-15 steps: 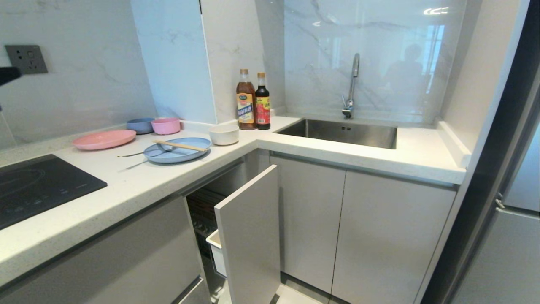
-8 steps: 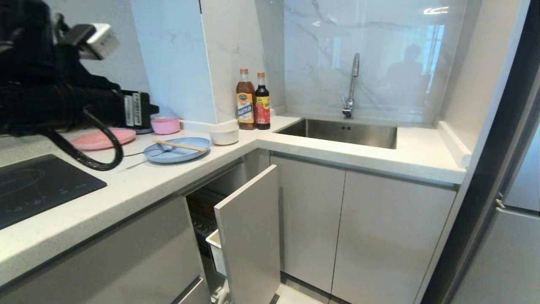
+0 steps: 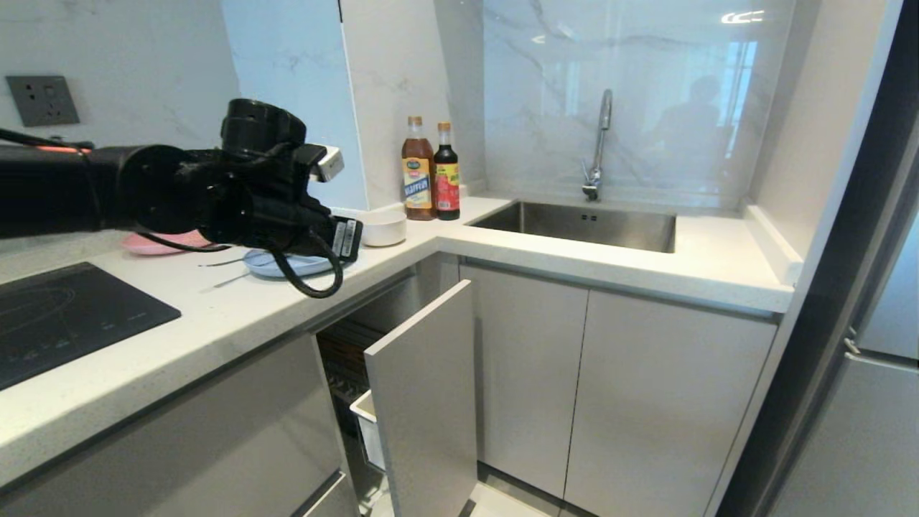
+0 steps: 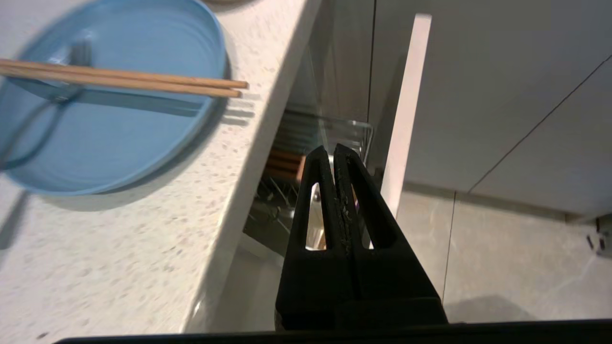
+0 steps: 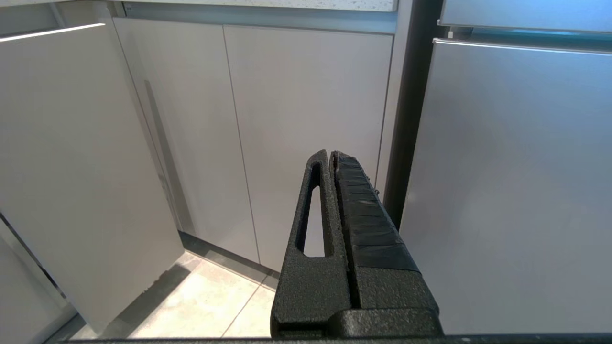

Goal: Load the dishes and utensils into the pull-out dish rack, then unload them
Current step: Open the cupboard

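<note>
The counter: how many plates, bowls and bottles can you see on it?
Plates: 2, a pale blue round plate and a pink round plate
Bowls: 1, a cream-white deep bowl
Bottles: 2, a brown sauce bottle and a dark red-labelled sauce bottle
Total: 5 in view

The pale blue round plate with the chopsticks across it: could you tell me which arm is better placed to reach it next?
Probably the left. The left gripper, fingers shut, hangs at the counter edge beside the pale blue round plate. The right gripper is low, facing cabinet doors.
</note>
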### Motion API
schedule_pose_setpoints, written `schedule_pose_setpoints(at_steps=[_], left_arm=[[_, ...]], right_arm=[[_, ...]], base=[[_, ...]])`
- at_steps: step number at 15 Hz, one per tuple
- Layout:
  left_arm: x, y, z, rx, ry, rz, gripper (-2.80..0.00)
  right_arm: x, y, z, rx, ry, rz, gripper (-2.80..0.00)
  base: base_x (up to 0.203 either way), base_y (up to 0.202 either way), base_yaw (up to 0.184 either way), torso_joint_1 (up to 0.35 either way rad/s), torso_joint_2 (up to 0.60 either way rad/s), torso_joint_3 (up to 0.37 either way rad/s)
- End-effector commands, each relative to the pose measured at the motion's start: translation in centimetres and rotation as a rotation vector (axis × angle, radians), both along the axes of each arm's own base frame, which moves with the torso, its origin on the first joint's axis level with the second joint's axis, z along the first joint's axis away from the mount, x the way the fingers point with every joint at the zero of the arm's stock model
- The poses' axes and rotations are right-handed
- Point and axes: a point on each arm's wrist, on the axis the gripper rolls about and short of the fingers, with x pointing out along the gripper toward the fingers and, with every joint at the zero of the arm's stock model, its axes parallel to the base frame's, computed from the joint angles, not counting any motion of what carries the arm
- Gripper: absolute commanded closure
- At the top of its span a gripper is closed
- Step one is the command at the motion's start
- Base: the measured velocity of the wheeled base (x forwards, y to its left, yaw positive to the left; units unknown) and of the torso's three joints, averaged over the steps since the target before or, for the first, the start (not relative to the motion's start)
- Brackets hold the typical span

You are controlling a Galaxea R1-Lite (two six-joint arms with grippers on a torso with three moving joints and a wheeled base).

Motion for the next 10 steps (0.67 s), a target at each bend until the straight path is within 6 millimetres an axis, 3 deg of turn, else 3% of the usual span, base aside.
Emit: schedule_pose_setpoints(at_steps=[1,4,7,10], left_arm=[[2.4,-0.7,-2.8,0.02,0.077,0.006,0.0],[4.5,-0.7,-5.7,0.016,0.15,0.042,0.0],[6.1,0.6,-8.3,0.014,0.211,0.097,0.0],[6.9,0.9,-10.4,-0.019,0.264,0.118,0.0]], right_arm=[[0.0,0.0,0.0,0.0,0.002,0.0,0.0],[0.0,0.0,0.0,0.0,0.002,0.0,0.0],[0.0,0.0,0.0,0.0,0.002,0.0,0.0],[0.0,0.0,0.0,0.0,0.002,0.0,0.0]], base=[[0.0,0.0,0.0,0.0,0.0,0.0],[0.0,0.0,0.0,0.0,0.0,0.0],[0.0,0.0,0.0,0.0,0.0,0.0],[0.0,0.0,0.0,0.0,0.0,0.0]])
